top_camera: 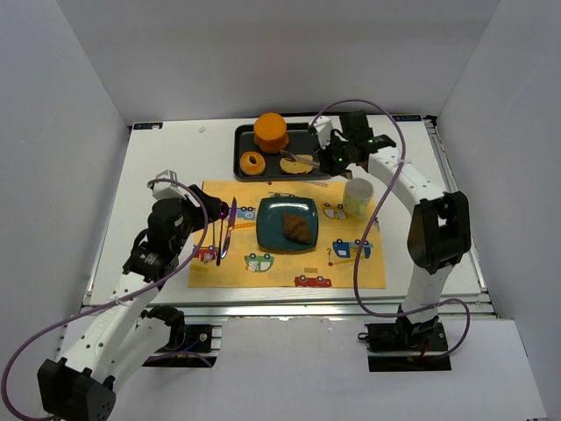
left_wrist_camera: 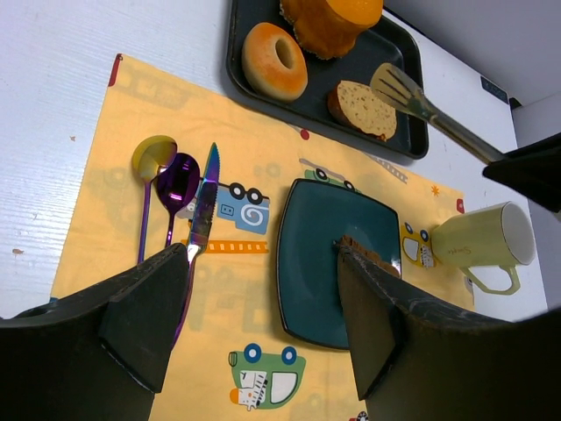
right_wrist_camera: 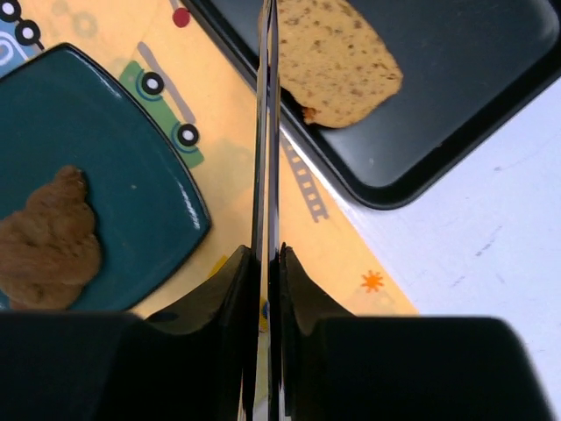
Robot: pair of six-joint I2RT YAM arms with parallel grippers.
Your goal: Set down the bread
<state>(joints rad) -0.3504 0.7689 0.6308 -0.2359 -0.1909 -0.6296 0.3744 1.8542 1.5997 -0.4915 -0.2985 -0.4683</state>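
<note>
Bread: the croissant-shaped roll (top_camera: 298, 228) is found lying on the teal plate (top_camera: 267, 215); the flat slice (left_wrist_camera: 362, 109) lies in the dark tray (left_wrist_camera: 237, 53), not yet placed.

Step in hand, as judged: pick-up of the slice; the right gripper (right_wrist_camera: 266, 254) is clamped tight on a slotted metal tool (left_wrist_camera: 399, 85), whose head is held at the slice's edge; whether the slice is actually caught cannot be told.

Next move, as judged: a secure hold, a clean lift over the tray rim, and a carry to the plate beside the roll, with the mug (top_camera: 358, 197) avoided.

The left gripper (left_wrist_camera: 263, 248) hangs spread wide and empty above the placemat (left_wrist_camera: 105, 175).

Surroundings: a doughnut (left_wrist_camera: 274, 60) and an orange cylinder (top_camera: 271, 132) share the tray; cutlery (left_wrist_camera: 180, 189) is laid left of the plate; a white table (top_camera: 158, 167) is enclosed by plain white walls.
</note>
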